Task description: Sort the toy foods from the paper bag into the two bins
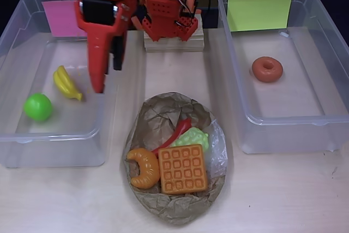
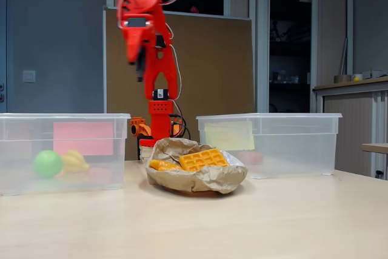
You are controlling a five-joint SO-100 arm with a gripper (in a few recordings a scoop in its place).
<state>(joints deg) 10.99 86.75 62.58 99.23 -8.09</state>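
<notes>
The crumpled brown paper bag (image 1: 172, 207) (image 2: 206, 180) lies at the table's middle. It holds an orange waffle (image 1: 182, 168) (image 2: 203, 159), an orange croissant (image 1: 144, 168) (image 2: 162, 165), a red chili (image 1: 175, 133) and pale green grapes (image 1: 194, 137). The left bin (image 1: 54, 156) (image 2: 60, 119), with its pink sheet (image 1: 61, 17), contains yellow bananas (image 1: 66, 83) (image 2: 74, 161) and a green apple (image 1: 38, 106) (image 2: 47, 164). A brown donut (image 1: 267, 69) sits in the right bin (image 1: 289, 135) (image 2: 291, 125), under a yellow-green sheet (image 1: 259, 10). My gripper (image 1: 108, 78) (image 2: 138, 66) hangs high over the left bin's right side, open and empty.
The arm's base stands on a wooden block (image 1: 173, 42) between the two bins at the back. Bare tabletop (image 1: 283, 195) runs along the front edge, in front of both bins and the bag.
</notes>
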